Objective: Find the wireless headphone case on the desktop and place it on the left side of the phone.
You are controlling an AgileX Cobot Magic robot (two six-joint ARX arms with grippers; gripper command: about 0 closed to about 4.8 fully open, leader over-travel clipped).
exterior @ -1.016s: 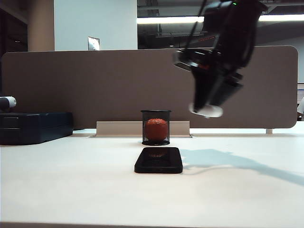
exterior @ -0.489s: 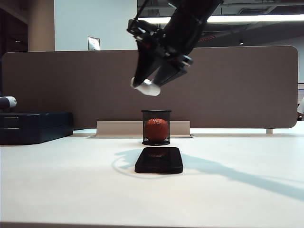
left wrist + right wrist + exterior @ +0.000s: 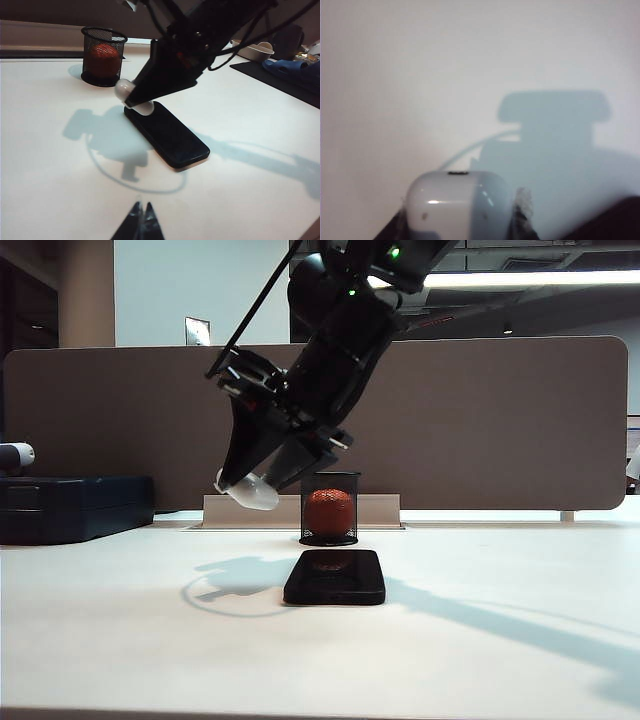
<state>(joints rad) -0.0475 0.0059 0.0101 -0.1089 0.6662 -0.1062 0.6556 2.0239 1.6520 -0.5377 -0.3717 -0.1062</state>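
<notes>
My right gripper reaches across the middle and hangs above the desktop, shut on the small white wireless headphone case. The case sits in the air just left of the black phone, which lies flat at the table's centre. The left wrist view shows the case over the phone's far end, well off the surface. In the right wrist view the glossy case fills the space between the fingers, with bare table and the arm's shadow beyond. My left gripper is shut on nothing, low over the near table.
A black mesh cup holding an orange ball stands just behind the phone. A dark blue boxy case lies at the far left against the brown-grey partition panel. A white dish and blue cloth lie beyond the phone.
The right arm has swung from right of the phone, across the mesh cup, to its left, and has come down lower, carrying the headphone case. The left gripper stays still.
</notes>
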